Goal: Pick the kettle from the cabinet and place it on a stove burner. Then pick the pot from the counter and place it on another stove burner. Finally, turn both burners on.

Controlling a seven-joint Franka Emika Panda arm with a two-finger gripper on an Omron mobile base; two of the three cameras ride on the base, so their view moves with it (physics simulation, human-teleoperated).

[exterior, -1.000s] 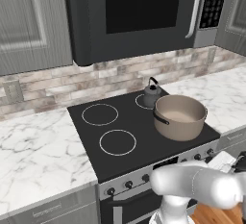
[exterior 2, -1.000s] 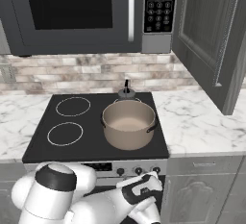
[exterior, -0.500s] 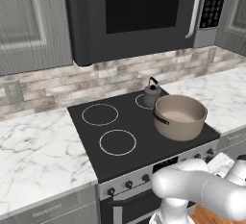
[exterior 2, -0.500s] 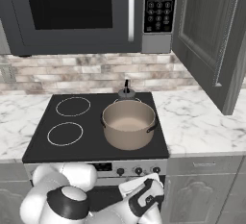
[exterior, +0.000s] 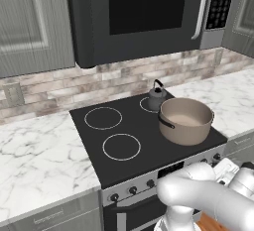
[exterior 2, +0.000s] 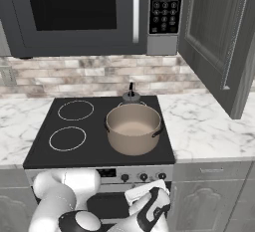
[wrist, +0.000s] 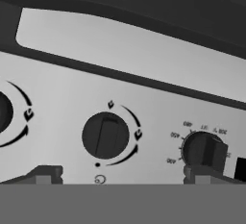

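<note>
A: On the stovetop's right side, where are the vessels?
B: Pot [exterior: 185, 120] on the near burner, kettle [exterior: 157, 96] just behind.
A: And the tool [wrist: 120, 175]?
B: Spread wide, facing a dark control knob [wrist: 105, 135].

One kettle [exterior: 157, 96], one pot [exterior: 185, 121] (four burners [exterior: 121, 146])

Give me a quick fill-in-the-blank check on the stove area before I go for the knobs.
The kettle stands on the stovetop directly behind the ____. The pot sits on the stovetop's ____ side in the right base view. The cabinet door hangs ____. In the hand view, the gripper faces a round black ____.

Answers: pot; right; open; knob
</note>
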